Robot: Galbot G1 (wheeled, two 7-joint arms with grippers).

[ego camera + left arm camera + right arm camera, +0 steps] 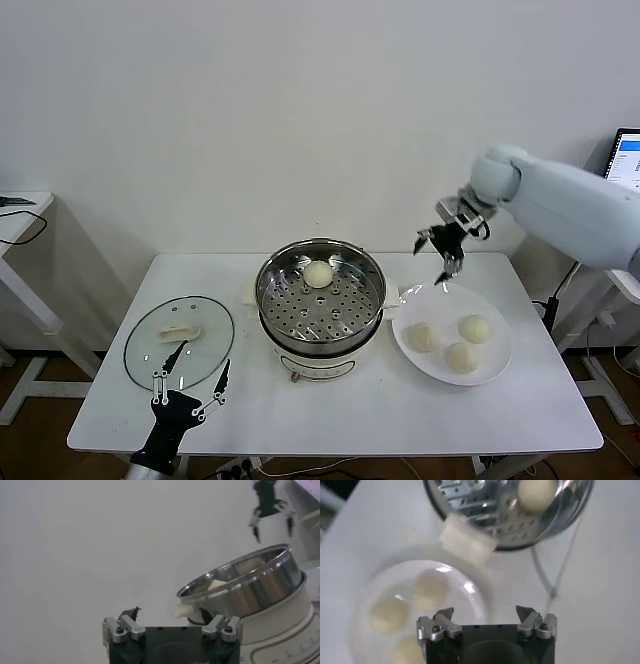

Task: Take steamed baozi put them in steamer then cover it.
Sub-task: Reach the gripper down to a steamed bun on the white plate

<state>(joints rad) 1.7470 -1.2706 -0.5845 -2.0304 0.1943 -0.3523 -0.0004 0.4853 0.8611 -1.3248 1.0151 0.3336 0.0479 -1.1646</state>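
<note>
The right gripper [444, 254] hangs in the air with its jaws spread wide and nothing between them, above the far rim of the flat white round plate [497, 368], at about 11 o'clock from the plate's middle. Below it, three small cream-white pleated steamed baozi [463, 344] lie grouped on that plate, none touching the jaws. In the right wrist view the same buns [431, 589] show beneath the gripper, blurred.

At 9 o'clock from the plate, just beside it, stands the round shiny stainless-steel steamer [277, 316] on its white base; a fourth bun [318, 274] sits on the perforated tray at 12 o'clock, near the far wall. The rest of the tray is bare.

The left gripper [190, 375] waits high at the table's near edge, jaws also wide and empty, over the 6 o'clock rim of the round clear glass cover [214, 342], which lies flat at the steamer's 9 o'clock with its cream handle up.

The white rectangular table [400, 415] has open surface along its near side, in front of steamer and plate.
</note>
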